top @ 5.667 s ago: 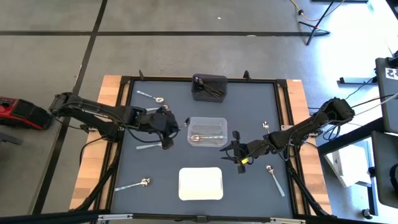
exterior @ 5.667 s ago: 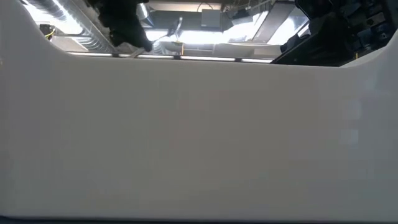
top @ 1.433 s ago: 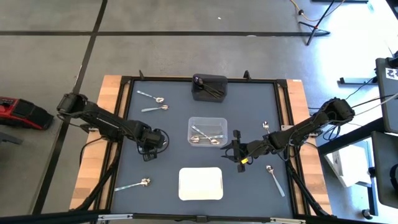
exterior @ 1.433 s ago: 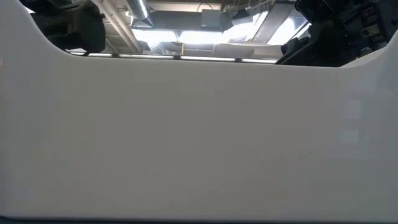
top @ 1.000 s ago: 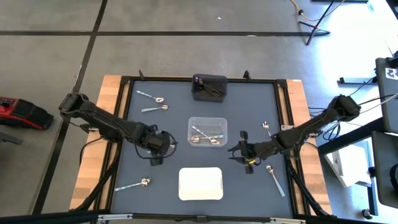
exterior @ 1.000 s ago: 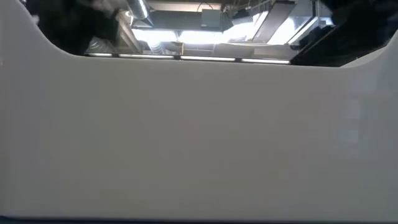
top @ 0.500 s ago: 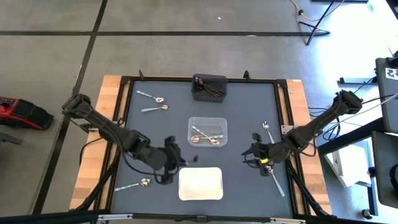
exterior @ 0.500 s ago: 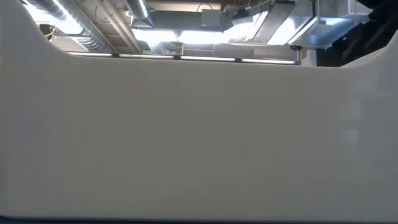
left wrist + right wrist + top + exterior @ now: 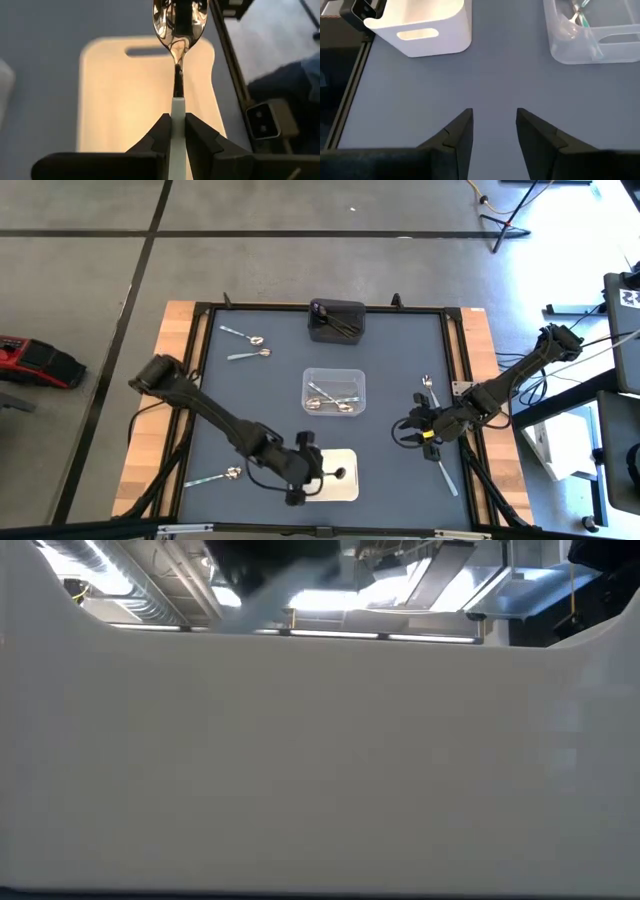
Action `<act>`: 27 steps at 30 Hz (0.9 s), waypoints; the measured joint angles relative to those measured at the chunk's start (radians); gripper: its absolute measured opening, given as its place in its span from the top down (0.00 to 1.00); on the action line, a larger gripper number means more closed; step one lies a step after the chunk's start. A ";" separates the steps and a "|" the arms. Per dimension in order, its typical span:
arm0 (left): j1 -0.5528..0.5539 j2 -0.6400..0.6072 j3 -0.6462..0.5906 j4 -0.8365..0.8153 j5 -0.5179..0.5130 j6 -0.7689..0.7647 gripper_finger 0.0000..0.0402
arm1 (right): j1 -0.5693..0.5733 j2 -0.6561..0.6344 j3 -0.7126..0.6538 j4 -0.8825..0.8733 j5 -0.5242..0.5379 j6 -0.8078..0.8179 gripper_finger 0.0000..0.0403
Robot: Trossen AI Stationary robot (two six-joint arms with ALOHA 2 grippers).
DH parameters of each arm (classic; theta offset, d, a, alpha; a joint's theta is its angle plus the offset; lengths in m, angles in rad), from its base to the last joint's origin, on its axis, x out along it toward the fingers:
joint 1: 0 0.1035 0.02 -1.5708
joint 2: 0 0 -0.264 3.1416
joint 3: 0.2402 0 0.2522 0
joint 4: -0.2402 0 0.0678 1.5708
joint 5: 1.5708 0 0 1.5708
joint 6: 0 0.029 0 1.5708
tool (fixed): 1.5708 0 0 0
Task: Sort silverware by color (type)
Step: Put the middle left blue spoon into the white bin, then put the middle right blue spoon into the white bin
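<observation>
My left gripper is over the white tray near the table's near edge, shut on a pale-handled spoon whose shiny bowl lies above the tray's inside. My right gripper is open and well above bare mat right of centre, with nothing between its fingers. One silver spoon lies flat just near-right of it, another on its far side. The clear tray holds silver spoons. The black tray holds dark ones. My left gripper pinches the spoon's pale handle between its two fingers. The spoon runs along the fingers and sticks out ahead of them, bowl foremost. The arm comes from the table's left. The spoon is above the white tray's floor.
Three more silver spoons lie on the mat's left side: two at the far left, one near the near edge. In the low view the white tray's wall fills nearly the whole picture. A raised black frame edges the mat.
My left gripper has carried the spoon from the mat's left middle toward the near edge and to the right, ending over the white tray. My right gripper has moved a little toward the table's right edge, staying open.
</observation>
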 joint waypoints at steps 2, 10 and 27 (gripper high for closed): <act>0.000 0.035 0.001 -0.002 0.012 -0.011 0.91 | 0.000 0.000 0.000 0.002 -0.002 0.001 0.65; 0.011 0.130 0.001 -0.015 0.087 -0.034 0.91 | 0.000 0.000 0.001 -0.021 0.040 0.053 0.65; 0.063 0.164 0.004 -0.060 0.194 -0.072 0.71 | -0.276 0.003 0.001 -0.553 0.060 0.517 0.65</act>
